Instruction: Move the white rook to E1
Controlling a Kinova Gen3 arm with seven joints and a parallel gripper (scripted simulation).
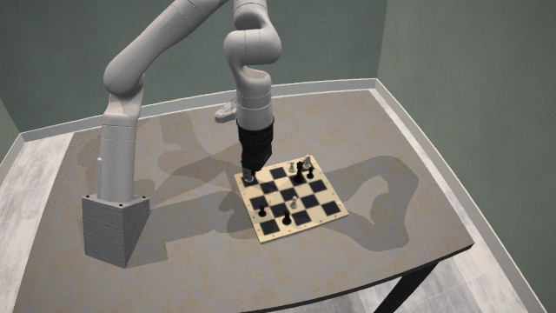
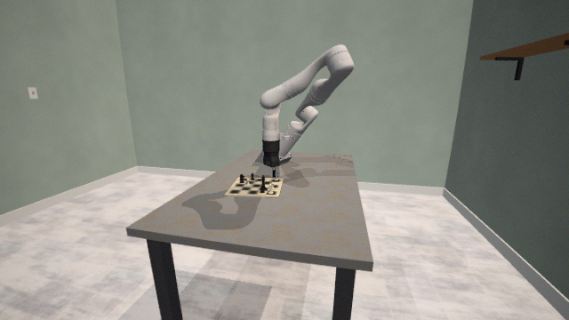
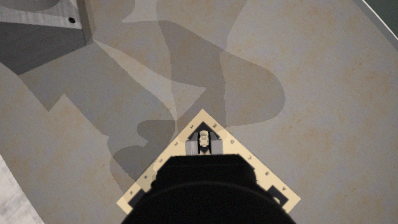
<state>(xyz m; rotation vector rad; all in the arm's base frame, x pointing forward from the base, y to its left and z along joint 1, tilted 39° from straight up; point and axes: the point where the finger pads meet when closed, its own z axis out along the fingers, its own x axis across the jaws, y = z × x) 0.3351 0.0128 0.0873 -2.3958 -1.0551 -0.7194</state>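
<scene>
A small chessboard [image 1: 290,197] lies on the table. My gripper [image 1: 249,176] stands upright over the board's far left corner square and is shut on the white rook [image 3: 204,140], which shows as a pale piece between the two fingers in the wrist view. The rook sits low at the dark corner square; I cannot tell whether its base touches the board. The gripper also shows in the exterior view [image 2: 274,173] at the board's far right corner.
Black pieces [image 1: 299,173] [image 1: 261,211] [image 1: 286,217] and white pieces [image 1: 294,203] [image 1: 291,166] [image 1: 307,162] stand elsewhere on the board. The arm's base block [image 1: 114,228] stands to the left. The table edge is in front.
</scene>
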